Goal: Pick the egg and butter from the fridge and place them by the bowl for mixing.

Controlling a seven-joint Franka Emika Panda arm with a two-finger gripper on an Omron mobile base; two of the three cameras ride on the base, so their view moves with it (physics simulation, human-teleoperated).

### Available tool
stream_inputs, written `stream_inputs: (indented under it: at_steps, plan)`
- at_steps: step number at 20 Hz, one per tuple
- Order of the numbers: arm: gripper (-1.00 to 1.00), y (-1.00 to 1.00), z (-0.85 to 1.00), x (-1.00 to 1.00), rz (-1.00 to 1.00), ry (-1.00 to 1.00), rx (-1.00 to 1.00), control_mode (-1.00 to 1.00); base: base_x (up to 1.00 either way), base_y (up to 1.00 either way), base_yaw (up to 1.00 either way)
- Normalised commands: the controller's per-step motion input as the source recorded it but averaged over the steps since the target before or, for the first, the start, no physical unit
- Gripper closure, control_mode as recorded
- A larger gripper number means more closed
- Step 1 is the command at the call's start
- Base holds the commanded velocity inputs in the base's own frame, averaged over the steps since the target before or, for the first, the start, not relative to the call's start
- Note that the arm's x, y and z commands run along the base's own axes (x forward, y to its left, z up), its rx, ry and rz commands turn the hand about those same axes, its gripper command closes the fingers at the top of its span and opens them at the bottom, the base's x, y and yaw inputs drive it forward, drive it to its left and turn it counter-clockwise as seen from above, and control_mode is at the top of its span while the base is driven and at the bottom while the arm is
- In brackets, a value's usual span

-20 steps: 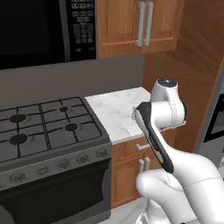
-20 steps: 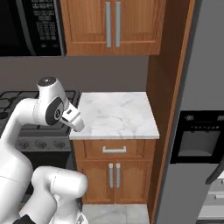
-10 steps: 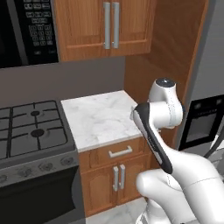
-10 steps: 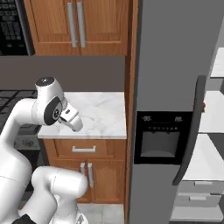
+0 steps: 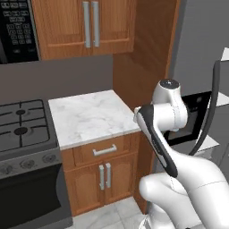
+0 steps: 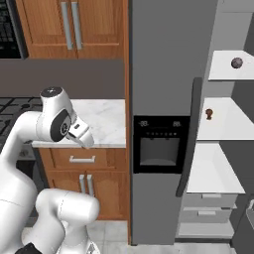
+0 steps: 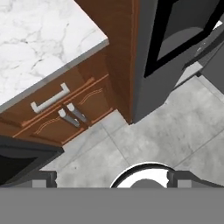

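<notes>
Grey-brown egg point(image 6: 236, 62): small round ball on the top white shelf of the fridge, high and far right of the fingers, well apart from them.
Butter: cannot make it out on any shelf.
Fridge point(image 6: 168, 74): tall, grey, door swung open; black dispenser panel point(image 6: 158, 145) at mid height, long dark handle point(image 6: 189, 136) just right of it; three white shelves showing with drawers below. It stands right of the fingers, past a wooden side panel.
Mushroom-like item point(image 6: 209, 114): small, brown, stalked, on the second shelf, below the egg.
Fingers point(image 7: 112, 178): spread wide apart, nothing between them; tips pointing down at the grey tiled floor point(image 7: 166, 140) in front of the cabinets. In the right base view the hand point(image 6: 80, 134) hangs at the front edge of the table.
Table point(image 5: 89, 117): white marble top, bare, just behind and left of the fingers; wooden drawer and two doors point(image 5: 103, 175) beneath.
Stove point(image 5: 22, 132): black gas hob, further left.
Upper cabinets point(image 5: 89, 24): wood, above the table.
</notes>
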Motion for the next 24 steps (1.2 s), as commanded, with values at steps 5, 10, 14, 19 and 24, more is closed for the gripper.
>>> stream_inputs:
  at_steps: [5, 10, 14, 19, 24]
  plan:
    - [-1.00, 0.00, 0.00, 0.00, 0.00, 0.00, 0.00, 1.00, 0.12, -0.53, 0.10]
    - [-1.00, 0.00, 0.00, 0.00, 0.00, 0.00, 0.00, 1.00, 0.04, -0.58, 0.29]
    - [-1.00, 0.00, 0.00, 0.00, 0.00, 0.00, 0.00, 1.00, 0.00, -0.62, 0.32]
    - [-1.00, 0.00, 0.00, 0.00, 0.00, 0.00, 0.00, 1.00, 0.00, -0.68, 0.24]
    - [-1.00, 0.00, 0.00, 0.00, 0.00, 0.00, 0.00, 1.00, -0.25, -0.59, 0.04]
